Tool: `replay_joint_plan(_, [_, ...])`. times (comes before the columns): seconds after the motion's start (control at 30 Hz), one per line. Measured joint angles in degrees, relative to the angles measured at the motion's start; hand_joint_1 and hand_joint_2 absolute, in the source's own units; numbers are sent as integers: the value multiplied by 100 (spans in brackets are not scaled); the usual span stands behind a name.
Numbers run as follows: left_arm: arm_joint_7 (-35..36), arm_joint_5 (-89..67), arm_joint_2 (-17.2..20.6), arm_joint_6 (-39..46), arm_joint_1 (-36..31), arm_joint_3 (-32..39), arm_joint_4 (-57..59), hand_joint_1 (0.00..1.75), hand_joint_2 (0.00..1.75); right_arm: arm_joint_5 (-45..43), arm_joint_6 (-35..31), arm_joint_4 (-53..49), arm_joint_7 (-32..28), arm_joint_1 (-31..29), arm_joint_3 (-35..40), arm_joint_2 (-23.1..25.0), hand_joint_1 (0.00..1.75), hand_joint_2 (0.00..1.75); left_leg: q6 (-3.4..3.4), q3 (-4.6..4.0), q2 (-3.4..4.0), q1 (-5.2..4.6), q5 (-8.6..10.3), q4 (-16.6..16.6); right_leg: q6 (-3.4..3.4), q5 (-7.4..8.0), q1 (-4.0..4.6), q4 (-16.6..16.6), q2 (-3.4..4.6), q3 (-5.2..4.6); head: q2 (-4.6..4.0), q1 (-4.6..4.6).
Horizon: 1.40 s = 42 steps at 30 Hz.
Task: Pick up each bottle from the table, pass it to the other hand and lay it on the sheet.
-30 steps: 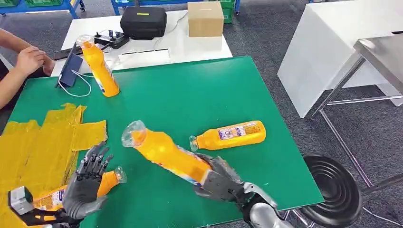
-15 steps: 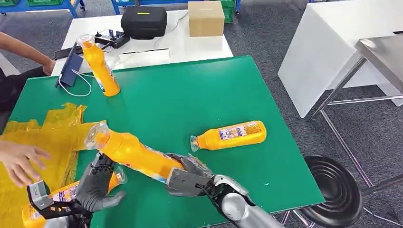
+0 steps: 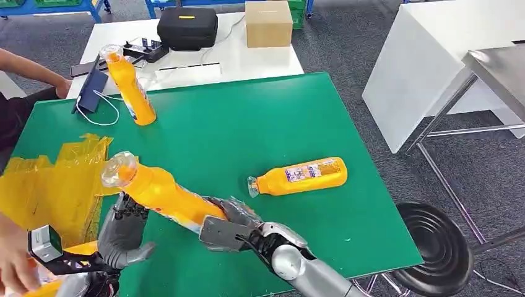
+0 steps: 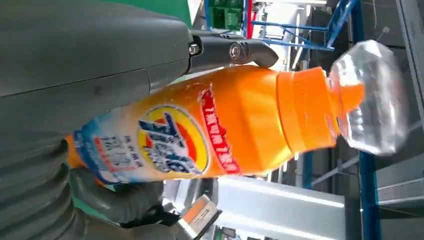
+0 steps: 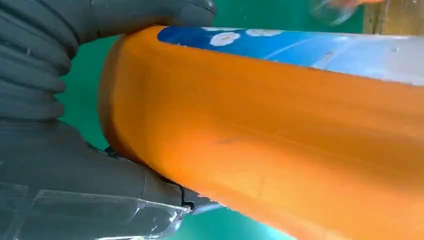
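Right hand clamps the base of the bottle, carrying it cap-first over the near-left of the desk. Left hand sits right under its neck, fingers apart, not yet closed. So the handover looks underway. Yellow sheet waits just left. Two lying bottles and one standing bottle are also there.

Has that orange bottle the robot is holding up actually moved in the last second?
Yes. The held bottle, gripped by the right hand, has swung left, away from the lying bottle on the right and toward the yellow sheet.
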Motion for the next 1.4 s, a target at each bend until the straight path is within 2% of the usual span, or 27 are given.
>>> replay_joint_plan(0.43, [142, 59, 11, 2, -261, -129, 362, 0, 175, -4, 22, 612, -46, -351, 417, 426, 175, 175, 1, -14, -5, -2, 4, 0, 0, 0, -1, 1, -4, -14, 0, 4])
replay_joint_plan(0.47, [142, 59, 11, 11, -278, -136, 385, 122, 175, -7, 22, 645, -46, -371, 437, 439, 175, 175, 1, -15, -5, -2, 4, 0, 0, 0, -1, 1, -4, -14, 0, 2])
replay_joint_plan(0.5, [144, 59, 13, 13, -288, -138, 402, 175, 175, -11, 22, 671, -48, -391, 455, 452, 175, 175, 1, -15, -5, -2, 4, 0, 0, 0, -1, 1, -4, -15, 0, 2])
replay_joint_plan(1.17, [103, 153, 13, -24, -331, -140, 588, 175, 175, -96, -61, 1055, -129, -477, 496, 564, 175, 175, 0, -16, -4, -2, 4, 1, 0, 0, 0, 1, -4, -17, 2, 2])
replay_joint_plan(1.2, [98, 153, 13, -24, -330, -140, 588, 175, 175, -86, -87, 1068, -142, -477, 496, 564, 155, 175, 0, -16, -4, -2, 4, 1, 0, 0, 0, 1, -4, -17, 0, 2])
replay_joint_plan(1.27, [65, 133, 13, -2, -328, -131, 588, 175, 175, 35, -221, 1084, -149, -470, 496, 555, 0, 175, 0, -16, -4, -2, 4, 1, 0, 0, 0, 1, -4, -17, 0, 2])
replay_joint_plan(1.4, [-59, -303, -4, 380, -252, -72, 466, 175, 175, 705, -773, 912, 61, -226, 402, 446, 0, 175, 0, -20, -12, -3, 4, 1, 0, 0, -1, 1, -13, -17, 0, 4])
